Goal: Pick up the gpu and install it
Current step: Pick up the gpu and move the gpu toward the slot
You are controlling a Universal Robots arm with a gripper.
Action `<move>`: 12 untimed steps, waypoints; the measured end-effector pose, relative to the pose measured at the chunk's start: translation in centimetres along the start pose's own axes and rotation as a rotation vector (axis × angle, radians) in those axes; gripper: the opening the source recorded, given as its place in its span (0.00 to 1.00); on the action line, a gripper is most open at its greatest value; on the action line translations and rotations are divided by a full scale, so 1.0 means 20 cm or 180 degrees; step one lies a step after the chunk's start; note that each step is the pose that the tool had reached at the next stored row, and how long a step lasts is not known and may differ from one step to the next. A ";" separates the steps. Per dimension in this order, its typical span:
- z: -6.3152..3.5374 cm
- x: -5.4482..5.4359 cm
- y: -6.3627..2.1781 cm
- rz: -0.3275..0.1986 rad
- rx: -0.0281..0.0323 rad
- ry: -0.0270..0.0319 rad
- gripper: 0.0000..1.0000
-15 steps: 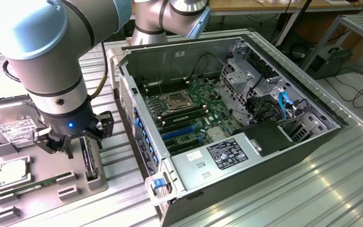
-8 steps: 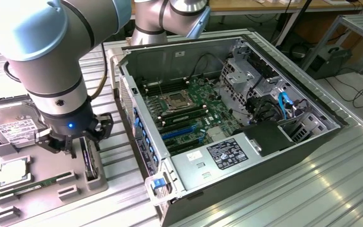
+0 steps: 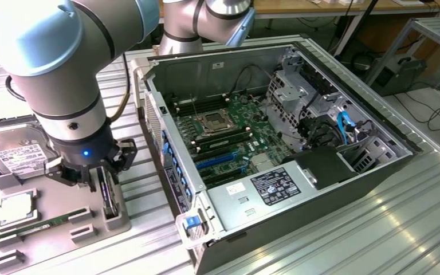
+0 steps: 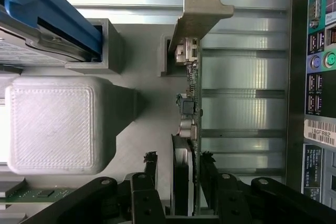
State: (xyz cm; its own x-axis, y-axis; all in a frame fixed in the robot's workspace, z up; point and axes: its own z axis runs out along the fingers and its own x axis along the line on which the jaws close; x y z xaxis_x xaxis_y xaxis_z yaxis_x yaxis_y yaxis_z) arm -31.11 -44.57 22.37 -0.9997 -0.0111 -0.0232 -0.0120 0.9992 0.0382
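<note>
Fingers up front: they're spread either side of the gpu, straddling its fan end, not clamped on it. The card stands on edge in the grey holder tray, silver bracket at the far end. In the exterior view the tray's at 9 o'clock from the open PC case. The hard drive is around 10 o'clock from the gripper.

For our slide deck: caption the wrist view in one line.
Open gripper straddles the gpu standing on edge in its grey tray, beside the computer case.
</note>
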 end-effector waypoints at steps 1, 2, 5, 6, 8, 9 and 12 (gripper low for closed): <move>0.001 0.00 -0.001 0.0000 0.0000 0.0000 0.45; 0.003 0.00 -0.001 0.0000 0.0000 0.0000 0.45; 0.004 0.00 -0.002 0.0000 0.0000 0.0000 0.37; 0.004 0.00 -0.002 0.0000 0.0000 0.0000 0.37; 0.004 0.00 -0.002 0.0000 0.0001 0.0001 0.31; 0.004 0.00 -0.002 0.0000 0.0000 0.0000 0.31; 0.004 0.00 -0.002 0.0000 0.0000 0.0000 0.27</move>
State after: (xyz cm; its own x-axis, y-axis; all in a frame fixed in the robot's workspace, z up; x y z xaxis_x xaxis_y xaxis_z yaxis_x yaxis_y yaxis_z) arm -31.11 -44.60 22.28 -0.9997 -0.0111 -0.0231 -0.0120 0.9992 0.0382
